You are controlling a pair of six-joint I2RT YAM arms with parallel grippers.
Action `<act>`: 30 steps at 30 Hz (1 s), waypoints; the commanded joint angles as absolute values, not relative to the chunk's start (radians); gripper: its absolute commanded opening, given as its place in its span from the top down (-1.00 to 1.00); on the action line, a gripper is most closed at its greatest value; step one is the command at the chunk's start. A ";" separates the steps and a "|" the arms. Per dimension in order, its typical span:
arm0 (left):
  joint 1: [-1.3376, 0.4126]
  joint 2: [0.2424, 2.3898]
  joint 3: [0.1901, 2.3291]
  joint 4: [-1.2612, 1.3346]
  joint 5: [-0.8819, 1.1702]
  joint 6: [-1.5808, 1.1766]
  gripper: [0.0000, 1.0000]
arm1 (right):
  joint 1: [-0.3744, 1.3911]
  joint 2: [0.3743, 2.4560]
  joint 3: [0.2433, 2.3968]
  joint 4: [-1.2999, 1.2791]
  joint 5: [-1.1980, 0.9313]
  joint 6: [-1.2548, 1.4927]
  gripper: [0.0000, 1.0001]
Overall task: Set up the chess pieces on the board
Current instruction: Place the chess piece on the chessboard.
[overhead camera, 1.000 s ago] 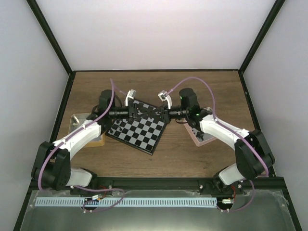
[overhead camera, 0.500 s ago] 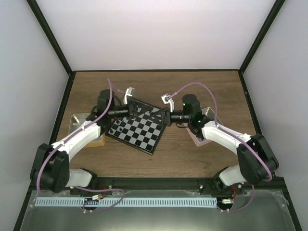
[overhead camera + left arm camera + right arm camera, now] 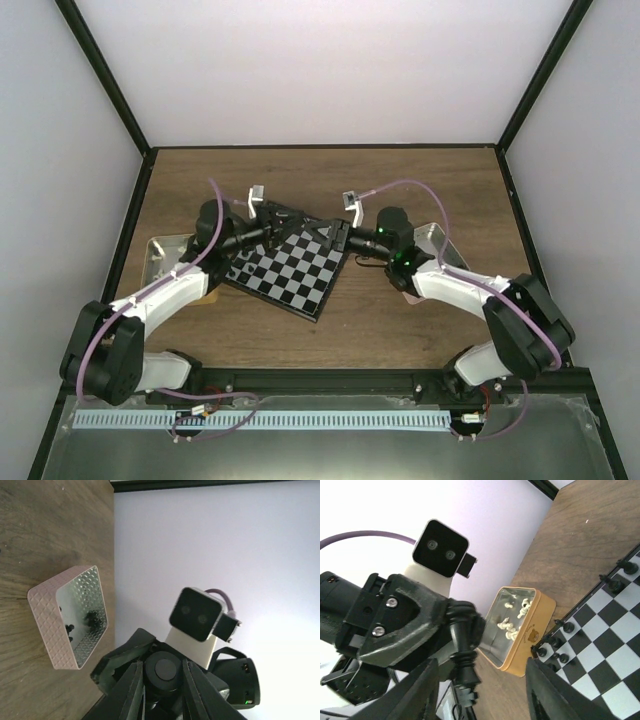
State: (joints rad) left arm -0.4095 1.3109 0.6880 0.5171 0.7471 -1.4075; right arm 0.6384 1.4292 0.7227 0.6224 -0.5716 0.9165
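From above, the left tool (image 3: 290, 222) and right tool (image 3: 322, 233) meet tip to tip over the far edge of the board (image 3: 290, 275). At the left wrist, its 2 fingers (image 3: 134, 695) are clamped on a black piece (image 3: 165, 669). At the right wrist, the right tool's fingers spread wide around that piece, and black chess pieces (image 3: 555, 640) line the board's edge.

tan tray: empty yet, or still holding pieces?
Not empty. The right wrist view looks into the tan tray and shows several cream-white chess pieces lying inside, not yet on the chessboard.
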 commanded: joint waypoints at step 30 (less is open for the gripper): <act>-0.405 1.009 0.828 -0.266 -0.078 -0.625 -0.33 | 0.660 1.615 1.091 -0.471 -0.393 0.619 0.98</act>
State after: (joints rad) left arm -0.4084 1.0542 0.7834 -0.0849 0.1703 -0.8516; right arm 0.6498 1.5734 1.0374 -0.1806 -0.4606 0.7586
